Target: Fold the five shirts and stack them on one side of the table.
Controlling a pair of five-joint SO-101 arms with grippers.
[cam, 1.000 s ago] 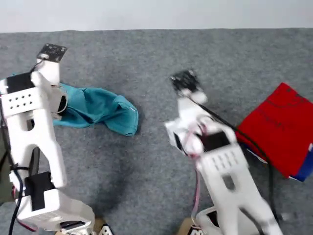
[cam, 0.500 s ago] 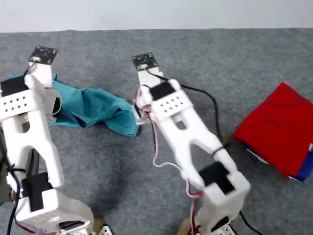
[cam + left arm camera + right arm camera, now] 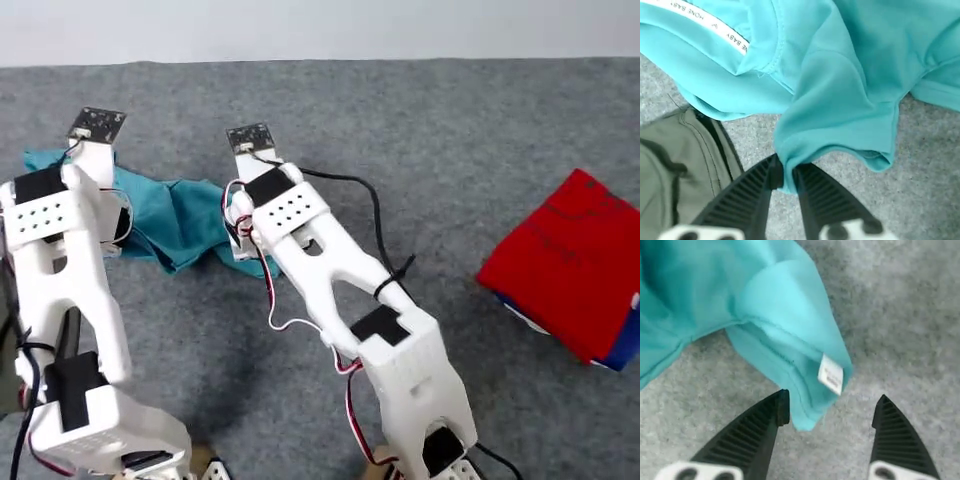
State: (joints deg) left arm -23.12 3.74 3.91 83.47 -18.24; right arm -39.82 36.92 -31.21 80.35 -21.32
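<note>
A crumpled teal shirt (image 3: 170,215) lies at the left of the grey table. My left gripper (image 3: 787,175) is shut on a fold of the teal shirt (image 3: 850,65) near its edge; in the high view this arm (image 3: 60,230) stands over the shirt's left end. Over the right end, my right gripper (image 3: 832,412) hangs open, its fingers either side of a corner of the teal shirt (image 3: 715,305) that bears a white tag (image 3: 831,373). In the high view the right gripper (image 3: 240,225) is at that same end. A folded red shirt (image 3: 570,260) lies at the right edge.
A blue garment (image 3: 625,345) peeks out under the red shirt. An olive green cloth (image 3: 675,165) lies beside the teal shirt near my left gripper. A cable (image 3: 350,190) trails along the right arm. Bare grey table (image 3: 450,140) lies between the teal and red shirts.
My right arm has swung left from the table's middle to the right end of the teal shirt. The shirt's right end is about where it was. The left arm has barely moved.
</note>
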